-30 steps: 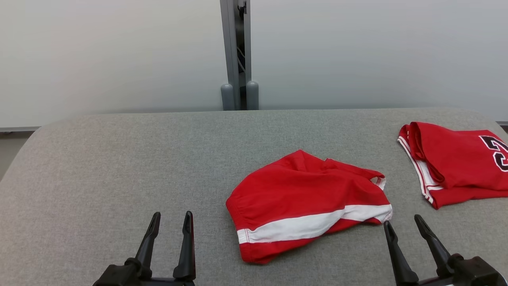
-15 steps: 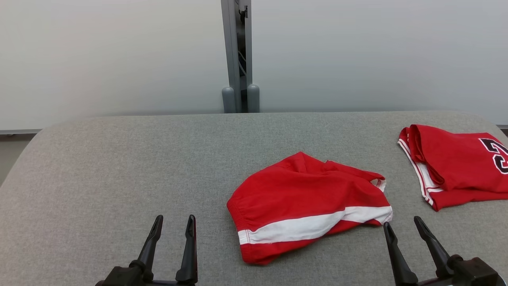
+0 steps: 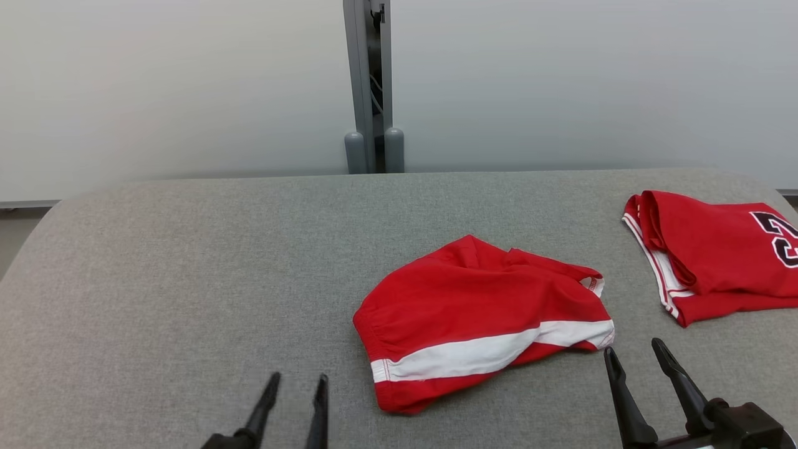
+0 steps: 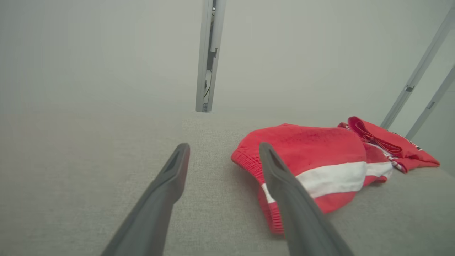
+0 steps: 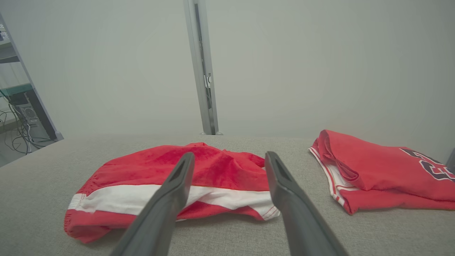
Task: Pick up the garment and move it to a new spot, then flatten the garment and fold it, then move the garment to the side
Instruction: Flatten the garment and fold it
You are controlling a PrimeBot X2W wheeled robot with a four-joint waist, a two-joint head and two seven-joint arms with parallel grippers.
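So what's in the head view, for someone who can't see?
Red shorts with a white stripe lie on a grey table, a folded red jersey at right. Both open, the left hand and right hand point up below.

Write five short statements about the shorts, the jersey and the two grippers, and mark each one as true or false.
1. The right gripper holds the shorts. False: its jaws stand open and hold nothing.
2. The shorts are red with a white stripe. True.
3. The jersey lies on top of the shorts. False: it lies apart from them, to their right in the head view.
4. The left gripper is open. True.
5. Both garments lie on the grey table. True.
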